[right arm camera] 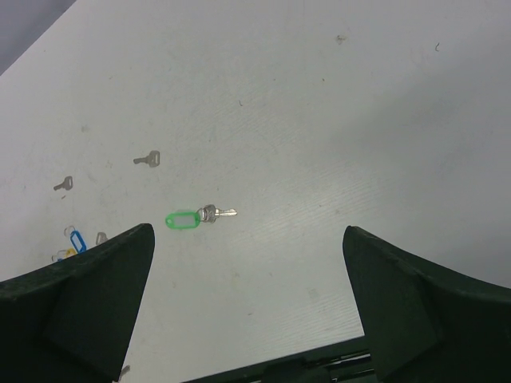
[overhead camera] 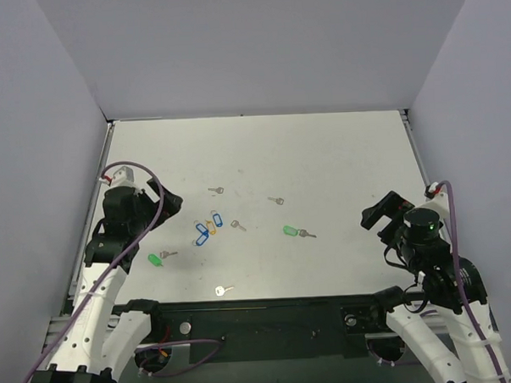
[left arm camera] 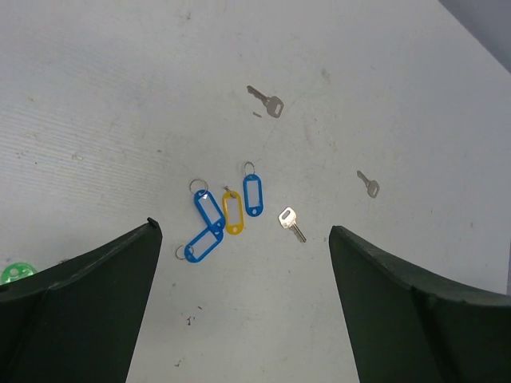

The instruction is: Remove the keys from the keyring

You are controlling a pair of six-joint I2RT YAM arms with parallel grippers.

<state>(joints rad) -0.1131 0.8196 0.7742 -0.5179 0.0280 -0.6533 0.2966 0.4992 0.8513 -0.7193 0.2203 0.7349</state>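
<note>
The light-green key tag lies flat on the table right of centre, with a silver key on its ring pointing right. In the right wrist view the tag and key lie ahead of my right gripper and to the left, apart from it. My right gripper is open and empty, hovering to the right of the tag. My left gripper is open and empty above the table's left side. In the left wrist view my left gripper hovers near the blue and orange tags.
Three blue tags and an orange tag lie in a cluster left of centre. A brighter green tag lies near the left arm. Loose silver keys are scattered about. Walls enclose the table.
</note>
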